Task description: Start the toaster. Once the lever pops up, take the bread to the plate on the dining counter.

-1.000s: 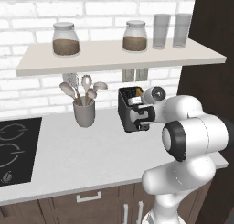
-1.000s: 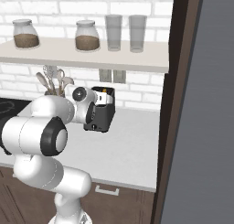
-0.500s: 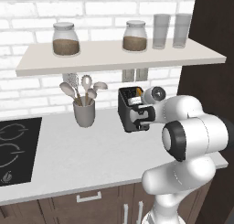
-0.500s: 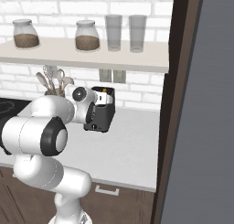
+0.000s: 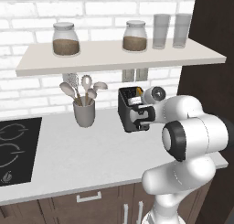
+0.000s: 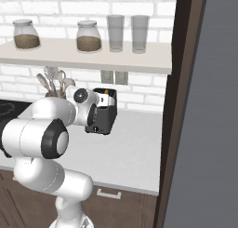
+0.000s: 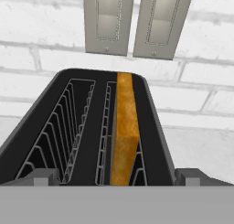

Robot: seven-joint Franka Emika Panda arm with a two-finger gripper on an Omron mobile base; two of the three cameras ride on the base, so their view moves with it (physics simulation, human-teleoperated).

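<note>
Robot claw (image 7: 117,176) poised above a dark grey boxy toaster (image 7: 87,127).
Its jaws stand wide, straddling the golden-crusted bread slice (image 7: 124,136) upright in the right slot.

**A home kitchen**

A kitchen is indicated by the white worktop (image 5: 91,159) against a white brick wall (image 5: 27,86). On it, a toaster (image 5: 130,111) is seen, with a cup of utensils (image 5: 84,109) and a black hob (image 5: 16,150) to its left. Above the toaster, jars (image 5: 66,38) and glasses (image 5: 161,31) are kept on a shelf (image 5: 109,58).
</note>
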